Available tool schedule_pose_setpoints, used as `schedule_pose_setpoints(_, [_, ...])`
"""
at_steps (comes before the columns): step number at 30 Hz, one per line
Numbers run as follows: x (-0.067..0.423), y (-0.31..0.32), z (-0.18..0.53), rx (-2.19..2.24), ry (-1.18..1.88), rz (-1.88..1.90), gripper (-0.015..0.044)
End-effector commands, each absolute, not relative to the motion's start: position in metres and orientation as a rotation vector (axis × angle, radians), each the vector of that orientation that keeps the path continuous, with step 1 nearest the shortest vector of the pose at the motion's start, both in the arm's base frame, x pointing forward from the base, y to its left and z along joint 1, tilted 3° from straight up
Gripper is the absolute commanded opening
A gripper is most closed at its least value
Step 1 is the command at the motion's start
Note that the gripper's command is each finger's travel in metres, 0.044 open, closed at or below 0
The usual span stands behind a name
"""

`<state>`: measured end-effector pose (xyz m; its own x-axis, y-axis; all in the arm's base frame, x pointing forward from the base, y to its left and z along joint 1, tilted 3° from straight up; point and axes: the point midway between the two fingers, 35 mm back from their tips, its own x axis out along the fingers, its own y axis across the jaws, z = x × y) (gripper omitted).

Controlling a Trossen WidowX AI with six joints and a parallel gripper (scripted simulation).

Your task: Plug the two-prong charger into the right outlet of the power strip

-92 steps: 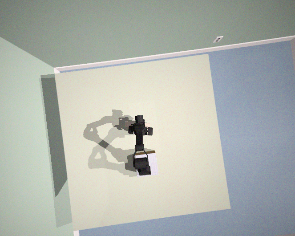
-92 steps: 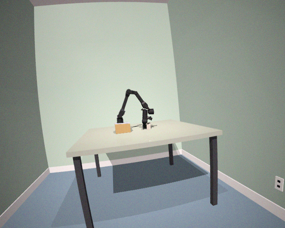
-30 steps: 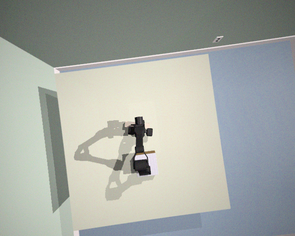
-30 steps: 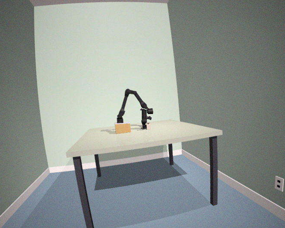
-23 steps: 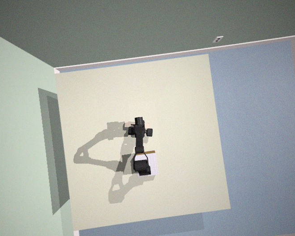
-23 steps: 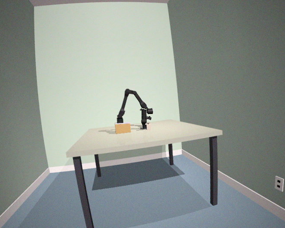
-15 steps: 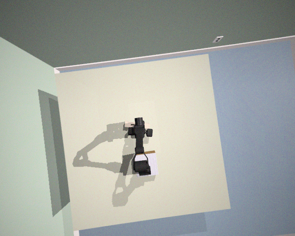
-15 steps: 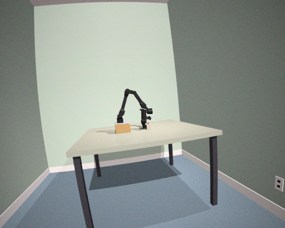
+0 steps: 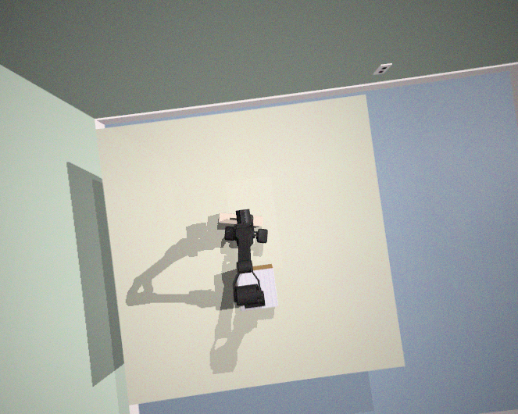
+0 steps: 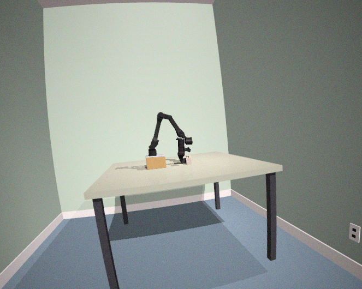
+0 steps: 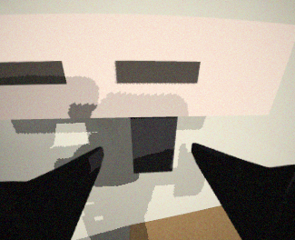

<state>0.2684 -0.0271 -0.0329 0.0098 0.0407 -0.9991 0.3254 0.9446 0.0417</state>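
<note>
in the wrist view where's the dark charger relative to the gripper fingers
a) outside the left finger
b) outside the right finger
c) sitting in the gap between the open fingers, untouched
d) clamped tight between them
c: the charger sits in the open gap of the gripper, clear of both fingers, plugged into the pink power strip.
</note>
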Motion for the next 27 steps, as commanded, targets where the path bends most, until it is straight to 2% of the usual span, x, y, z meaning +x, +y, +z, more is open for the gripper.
schedule_pose_setpoints(1, [0.264,-0.026,-0.033,0.294,1.548,-0.234,0.044])
schedule_pose_setpoints(27, [0.235,-0.015,-0.035,0.294,1.548,-0.234,0.044])
